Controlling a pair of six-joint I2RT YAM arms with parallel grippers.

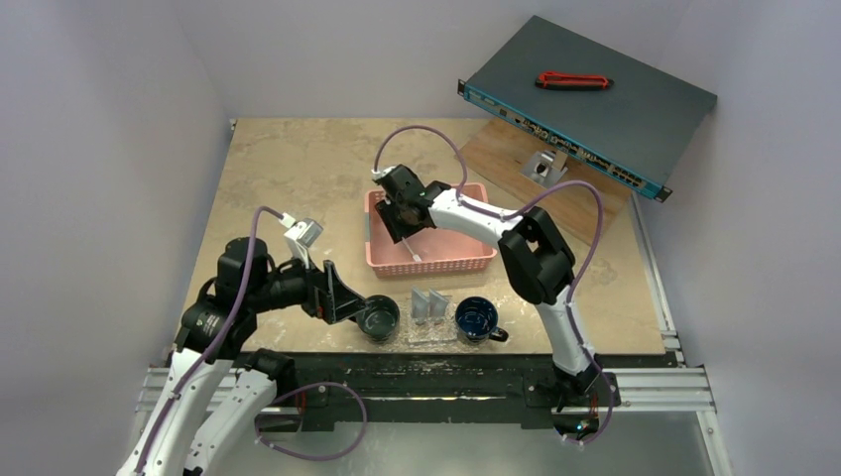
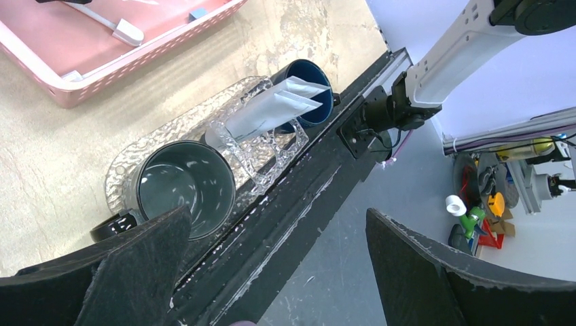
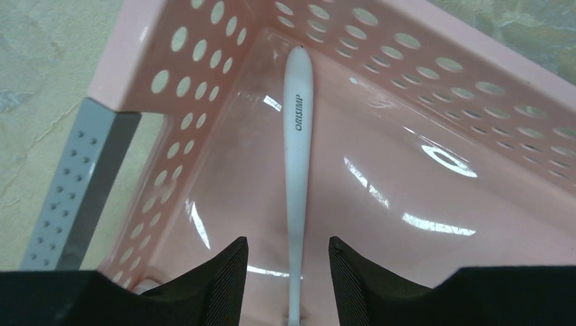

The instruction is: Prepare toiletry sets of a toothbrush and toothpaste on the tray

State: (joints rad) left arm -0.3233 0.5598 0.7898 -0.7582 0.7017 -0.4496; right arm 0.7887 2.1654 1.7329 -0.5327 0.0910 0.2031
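Inside the pink basket (image 3: 136, 61), right fingers (image 3: 224, 285) stand apart astride a white toothbrush (image 3: 297, 170). Left fingers (image 2: 142, 272) gape beside a mug (image 2: 197, 197).

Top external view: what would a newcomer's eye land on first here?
The pink perforated plastic basket at mid-table, where the right gripper straddles a white plastic toothbrush with jaws apart. Next, the clear textured plastic tray at the near edge, carrying two dark glossy mugs with pale toothpaste tubes between them; the left gripper hangs open beside it.

Overhead, 2 wrist-mounted; basket (image 1: 446, 266) probably shared.
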